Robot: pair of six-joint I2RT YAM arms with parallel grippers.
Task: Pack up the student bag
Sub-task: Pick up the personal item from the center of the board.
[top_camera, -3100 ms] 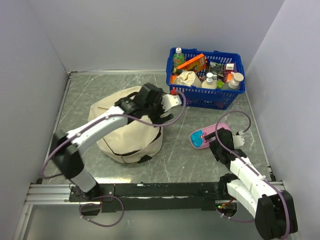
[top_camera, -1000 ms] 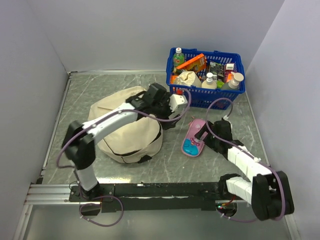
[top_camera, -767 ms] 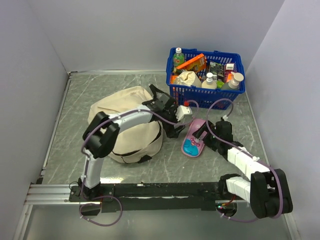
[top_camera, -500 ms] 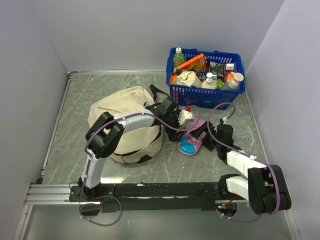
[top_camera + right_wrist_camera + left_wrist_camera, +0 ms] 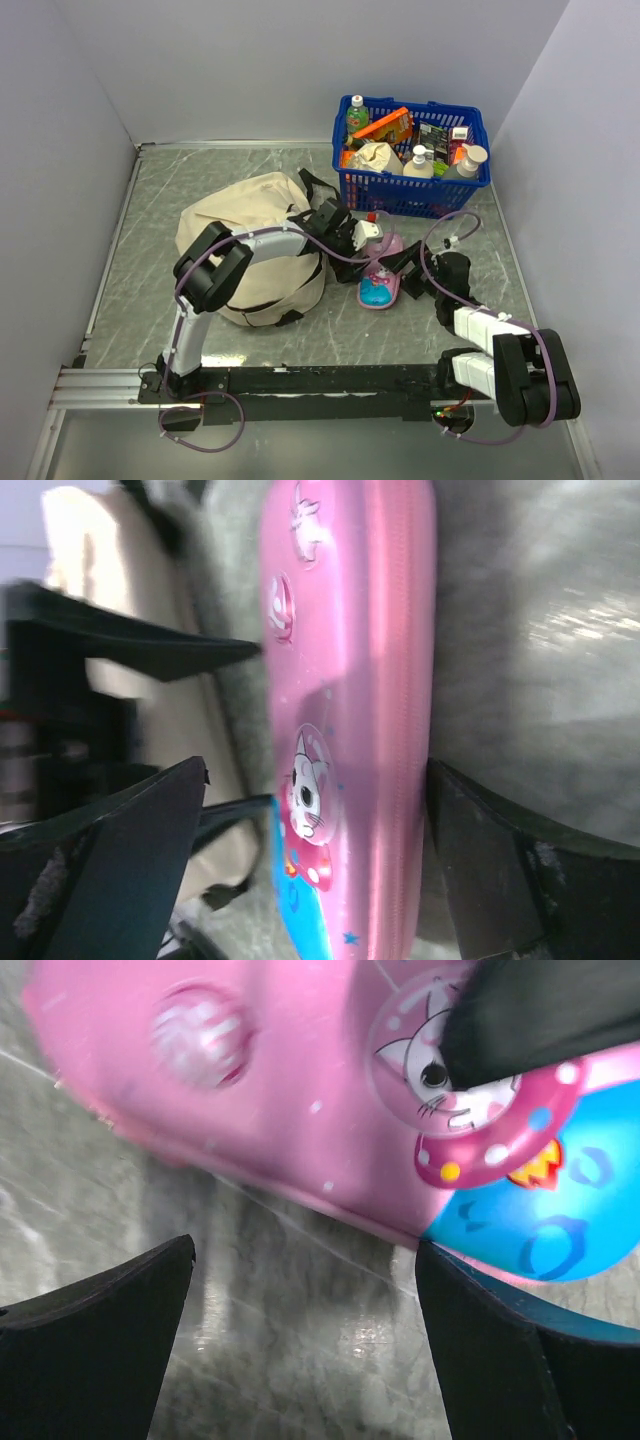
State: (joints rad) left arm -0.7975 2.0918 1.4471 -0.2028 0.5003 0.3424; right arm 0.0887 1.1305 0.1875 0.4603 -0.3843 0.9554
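Flanking the pink pencil case (image 5: 381, 280) with both hands.
I see my left hand (image 5: 305, 1250) wide just beside it, my right hand (image 5: 318, 770) wide astride it.

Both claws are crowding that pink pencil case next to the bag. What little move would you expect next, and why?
Probably the right gripper closing on the pink pencil case. Its wrist view shows the case lying between its wide-open fingers, not yet clamped. The left gripper is open too, close over the case, and the student bag lies just beyond, on the left.
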